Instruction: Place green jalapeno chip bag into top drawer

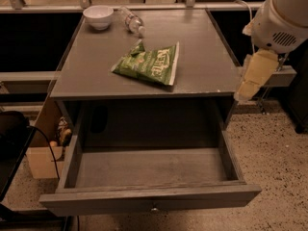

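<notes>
— Where's the bag (148, 65)?
— Flat on the cabinet top (202, 42), above the open drawer (149, 203). Your gripper (252, 78) hangs off the right edge, empty; open or shut, can't tell. Come down over the bag's middle

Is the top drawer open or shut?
Open: the top drawer is pulled out, its inside showing. The gripper hangs off to the right.
</notes>
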Available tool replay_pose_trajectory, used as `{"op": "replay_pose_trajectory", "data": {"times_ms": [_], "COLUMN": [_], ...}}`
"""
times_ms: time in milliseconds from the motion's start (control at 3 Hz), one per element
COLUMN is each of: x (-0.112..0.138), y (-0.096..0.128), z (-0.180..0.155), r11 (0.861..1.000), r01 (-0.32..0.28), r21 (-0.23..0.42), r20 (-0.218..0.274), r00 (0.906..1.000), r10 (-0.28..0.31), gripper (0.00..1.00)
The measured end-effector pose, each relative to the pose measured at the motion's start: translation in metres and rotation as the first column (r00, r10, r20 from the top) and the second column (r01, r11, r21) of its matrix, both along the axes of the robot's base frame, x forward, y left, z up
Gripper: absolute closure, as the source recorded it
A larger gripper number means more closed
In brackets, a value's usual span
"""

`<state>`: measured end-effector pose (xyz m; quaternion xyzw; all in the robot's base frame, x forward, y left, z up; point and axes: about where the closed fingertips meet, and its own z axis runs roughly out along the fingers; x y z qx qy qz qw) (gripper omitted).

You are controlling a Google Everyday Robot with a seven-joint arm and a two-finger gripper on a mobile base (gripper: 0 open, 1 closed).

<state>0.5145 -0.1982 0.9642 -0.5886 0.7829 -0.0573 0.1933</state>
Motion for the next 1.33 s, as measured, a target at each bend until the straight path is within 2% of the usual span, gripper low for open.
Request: {"op": "replay_pose_trajectory", "data": {"times_ms": [333, 667, 1333], "x": [0.087, 0.088, 0.111], "y": [0.048, 0.048, 0.084], "z": [-0.012, -0.013, -0.026], "r11": [0.999, 0.999, 0.995], "r01": [0.017, 0.018, -0.002], "r21": [0.034, 0.034, 0.101], "r20": [0.059, 0.058, 0.071], "r00": [0.9981, 0.9981, 0.9975], "r10": [-0.019, -0.02, -0.005], "gripper": [0.0, 0.0, 0.0]}}
